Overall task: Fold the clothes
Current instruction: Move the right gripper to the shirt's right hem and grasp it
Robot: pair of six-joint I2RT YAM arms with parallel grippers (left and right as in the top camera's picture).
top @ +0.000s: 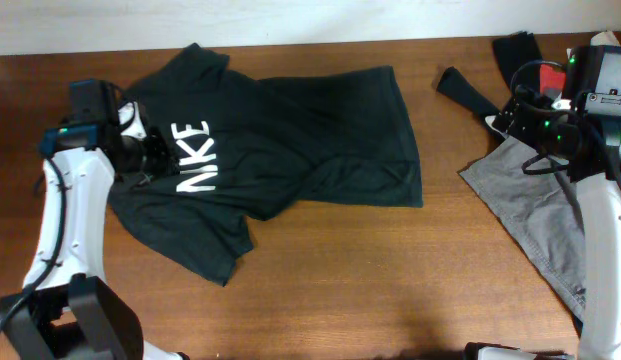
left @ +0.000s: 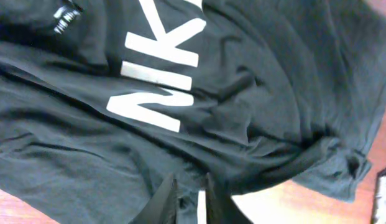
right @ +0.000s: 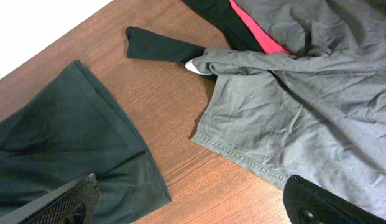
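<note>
A black T-shirt [top: 310, 140] with white NIKE lettering lies crumpled across the left and middle of the wooden table [top: 370, 290]. It also shows in the left wrist view [left: 255, 81] and the right wrist view [right: 62, 124]. My left gripper [top: 150, 152] is at the shirt's left side, and its fingers [left: 189, 199] are close together with nothing between them. My right gripper [top: 510, 112] is wide open and empty. It hovers over bare wood [right: 193, 193] between the shirt's hem and a grey garment [right: 304, 106].
The grey garment [top: 530, 215] lies at the right edge. A black piece [top: 465, 90] sticks out beside it. Another dark garment [top: 515, 50] and a pink cloth [right: 258, 31] lie at the back right. A white wall runs along the far edge.
</note>
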